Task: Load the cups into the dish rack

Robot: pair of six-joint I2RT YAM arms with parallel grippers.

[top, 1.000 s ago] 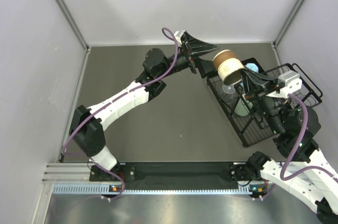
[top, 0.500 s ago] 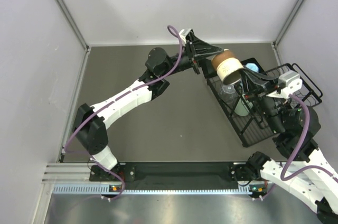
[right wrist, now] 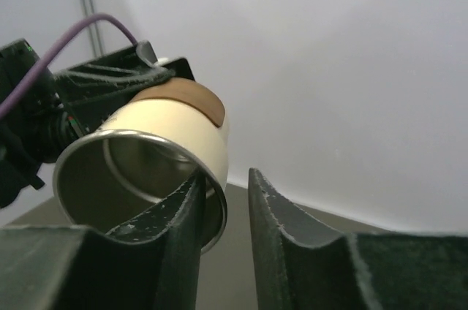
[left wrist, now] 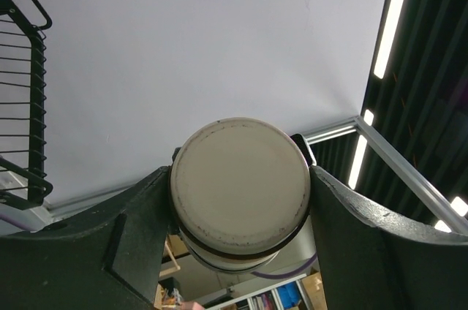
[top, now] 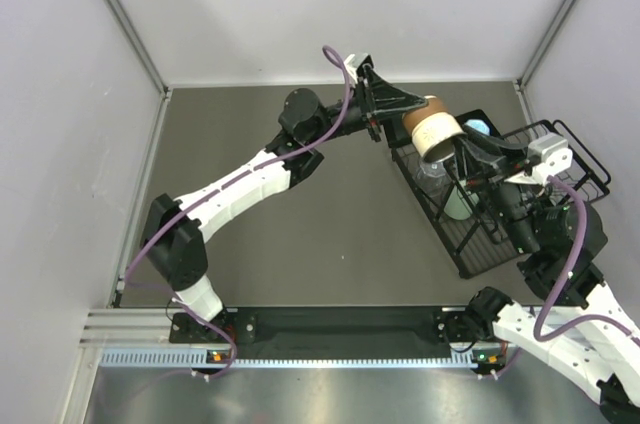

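over the far corner of the black wire dish rack [top: 470, 249], toward one o'clock on the grey table [top: 330, 224], a cream cup [top: 430, 126] with a brown band hangs in the air on its side, its steel-lined mouth facing four o'clock. the left gripper [top: 415, 112] comes at it from nine o'clock, both fingers pressed to the sides of the base, grasping it. the right gripper [top: 458, 147] reaches in from five o'clock with the rim between its fingers, a sliver of daylight beside the outer one, so it looks released. down in the rack sit a clear cup [top: 432, 179], a mint green tumbler [top: 458, 206] and a light blue mug [top: 478, 128].
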